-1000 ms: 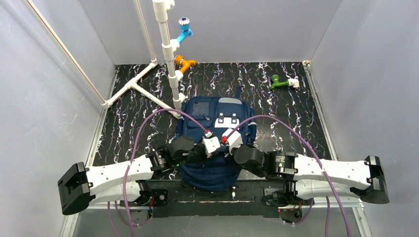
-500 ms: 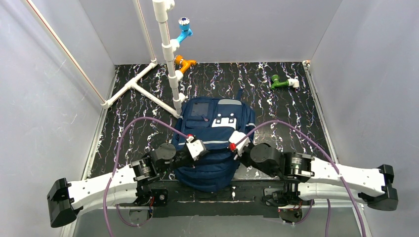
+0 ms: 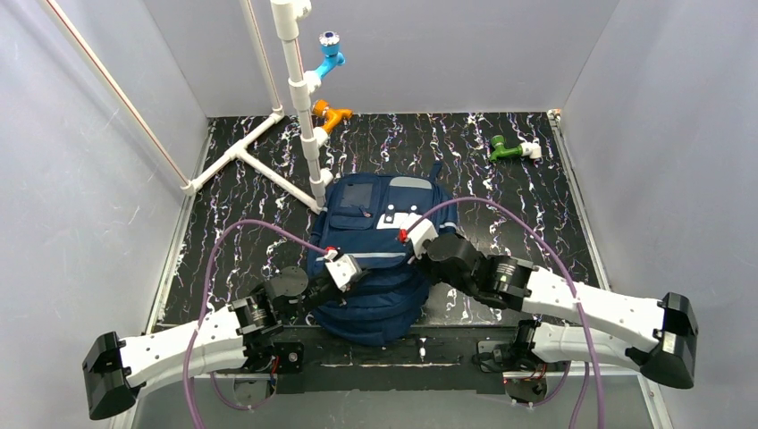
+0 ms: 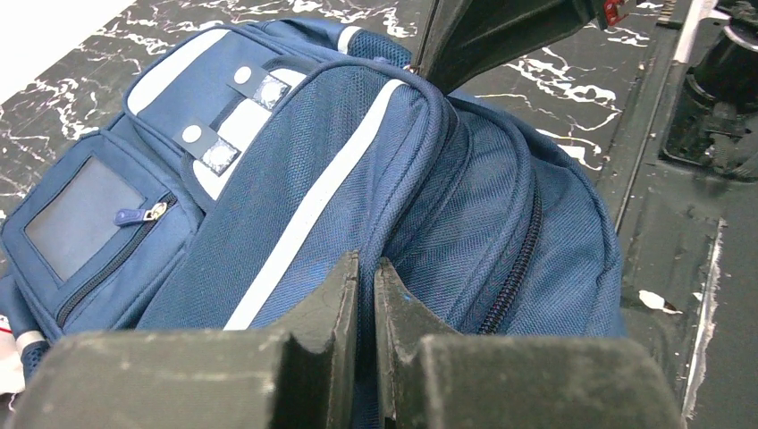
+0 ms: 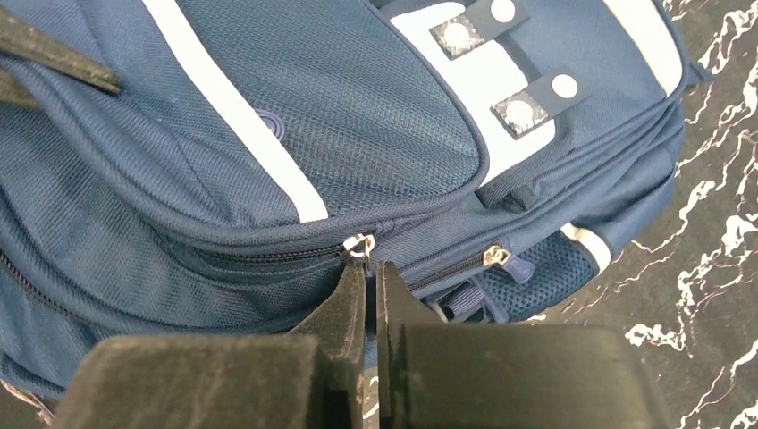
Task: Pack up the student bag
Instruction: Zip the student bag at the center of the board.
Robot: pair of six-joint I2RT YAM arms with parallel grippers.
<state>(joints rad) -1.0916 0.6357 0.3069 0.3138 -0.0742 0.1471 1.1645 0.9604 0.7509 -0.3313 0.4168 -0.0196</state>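
The student bag (image 3: 380, 206), a navy-blue backpack with a pale stripe and a white patch, lies flat in the middle of the table, front up. My left gripper (image 3: 350, 266) is at its near left side, shut on a fold of the blue fabric (image 4: 398, 223) beside a zip. My right gripper (image 3: 413, 239) is at the bag's right side, shut on the metal zip pull (image 5: 359, 243) of a closed zip. In the left wrist view my left gripper (image 4: 366, 264) pinches the fabric of the bag (image 4: 295, 152). In the right wrist view my right gripper (image 5: 371, 264) sits under the bag's front pocket (image 5: 340, 116).
A white pipe frame (image 3: 299, 116) stands at the back left, close to the bag's far left corner, with a blue fitting (image 3: 329, 55) and an orange fitting (image 3: 331, 114) on it. A green fitting (image 3: 511, 149) lies at the back right. Grey walls enclose the black marbled table (image 3: 536, 206).
My left gripper has slid left and nearer along the bag. My right gripper has moved first right, then farther away along the bag's right side. Both stayed shut.
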